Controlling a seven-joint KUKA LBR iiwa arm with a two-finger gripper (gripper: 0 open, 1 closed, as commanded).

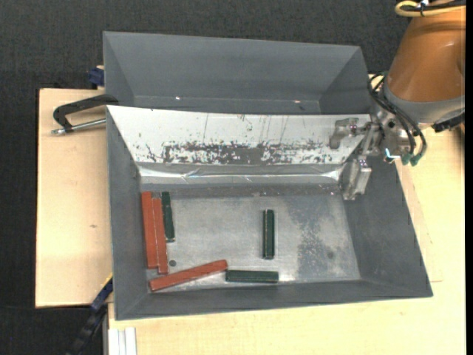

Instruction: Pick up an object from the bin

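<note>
Green stick (251,276) — red bar (188,274) (just beside)

A robotics lab: grey metal bin (126,198) under an orange-covered robot arm (427,54).

arm (443,21) reaches in from the right, its orange cover (425,65) bulking at upper right. wrist (384,133) sits below-left of the cover, cables (409,152) looped at its side. gripper (356,177) hangs from the wrist, pointing downward, tilted slightly left.

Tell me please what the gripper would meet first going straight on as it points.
Probably bare bin floor near the right wall; the nearest green bar lies left of the gripper. Depth unclear.
</note>
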